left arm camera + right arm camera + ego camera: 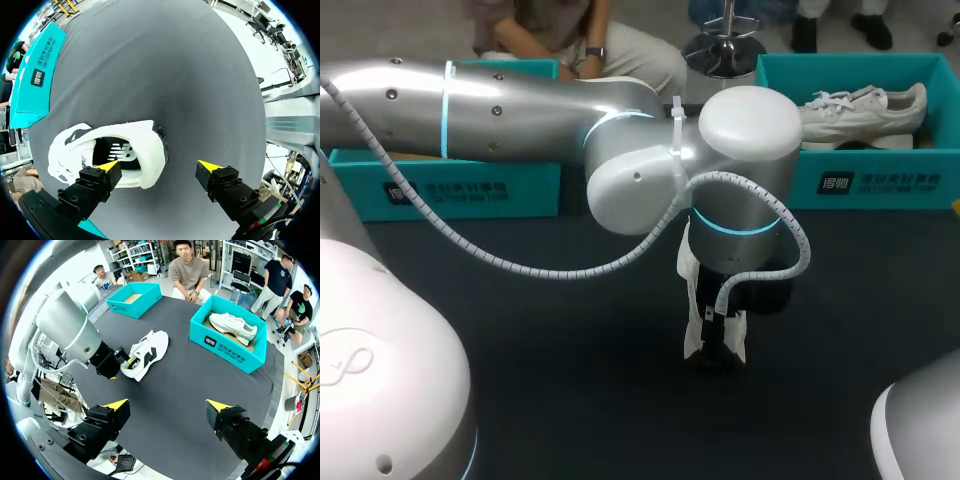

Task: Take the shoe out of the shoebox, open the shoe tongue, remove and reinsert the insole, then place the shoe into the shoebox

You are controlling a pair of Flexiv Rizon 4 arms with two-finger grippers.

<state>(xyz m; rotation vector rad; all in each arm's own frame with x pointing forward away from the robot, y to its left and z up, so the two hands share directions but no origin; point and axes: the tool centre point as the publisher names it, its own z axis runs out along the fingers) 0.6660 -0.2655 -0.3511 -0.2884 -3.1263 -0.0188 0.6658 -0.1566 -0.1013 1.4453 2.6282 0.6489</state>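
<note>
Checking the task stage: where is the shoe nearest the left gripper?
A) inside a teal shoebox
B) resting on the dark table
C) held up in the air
B: the white shoe lies on the dark table, the open left gripper at its opening.

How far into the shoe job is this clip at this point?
Done: the shoe lies on the table, out of the empty shoebox. In hand: the open left gripper straddles its heel collar, one fingertip over the opening. Seemingly left: tongue, insole, reboxing. The right gripper hangs open, clear.
</note>
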